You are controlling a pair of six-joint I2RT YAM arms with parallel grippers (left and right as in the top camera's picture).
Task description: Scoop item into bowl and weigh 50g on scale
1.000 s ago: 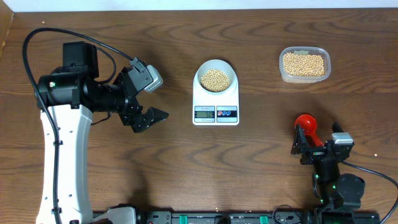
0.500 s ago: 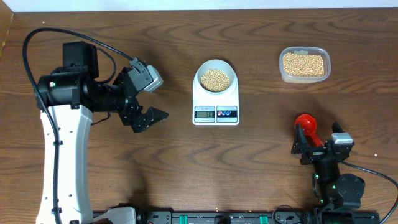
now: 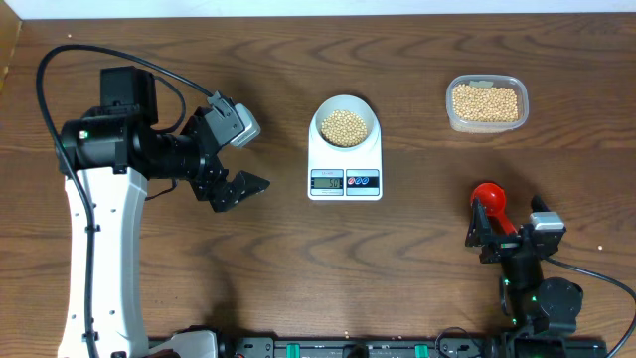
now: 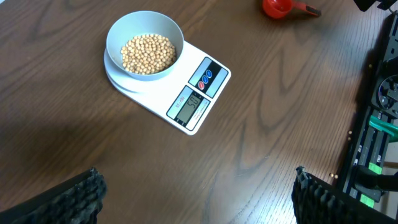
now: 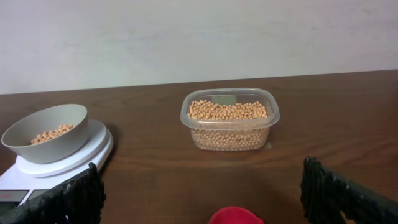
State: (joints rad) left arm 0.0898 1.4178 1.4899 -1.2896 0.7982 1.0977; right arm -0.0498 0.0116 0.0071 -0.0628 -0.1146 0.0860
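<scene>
The pale bowl (image 3: 345, 123) holds beige beans (image 3: 344, 126) and stands on the white scale (image 3: 345, 171) at the table's middle. Both also show in the left wrist view, the bowl (image 4: 144, 43) and the scale (image 4: 198, 99) with its lit display. A clear tub (image 3: 486, 102) of beans sits at the back right. A red scoop (image 3: 488, 196) lies on the table just ahead of my right gripper (image 3: 506, 231), which is open and empty. My left gripper (image 3: 235, 159) is open and empty, left of the scale and above the table.
The tub (image 5: 230, 118) shows in the right wrist view with the bowl (image 5: 46, 132) to its left. The scoop's red bowl (image 5: 236, 216) lies ahead of and below my right fingers. A black rail with cables (image 4: 379, 118) runs along the table's front edge.
</scene>
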